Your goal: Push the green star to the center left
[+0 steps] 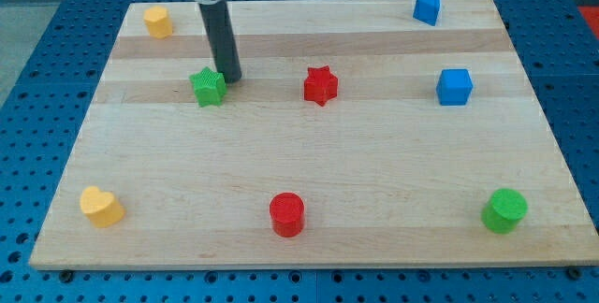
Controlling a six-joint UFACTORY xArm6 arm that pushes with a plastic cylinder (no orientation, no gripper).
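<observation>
At counter's upper left: green star [208,87], my tip [231,79] just beside it on view's right, touching or nearly, cannot tell. No gripper, bare rod only. Red star [320,85] further right, well apart. Pale wooden counter [309,172] on blue perforated base [28,125]. Arm's upper part cut off at view's top

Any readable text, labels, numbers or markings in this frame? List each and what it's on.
None readable: the wooden board shows only grain.
The blocks are plain, e.g. green star, red star, blue cube, yellow heart.
No marking on the dark rod; my tip sits just to the view's right of the green star.
The blue perforated surface around the board bears holes only.
</observation>
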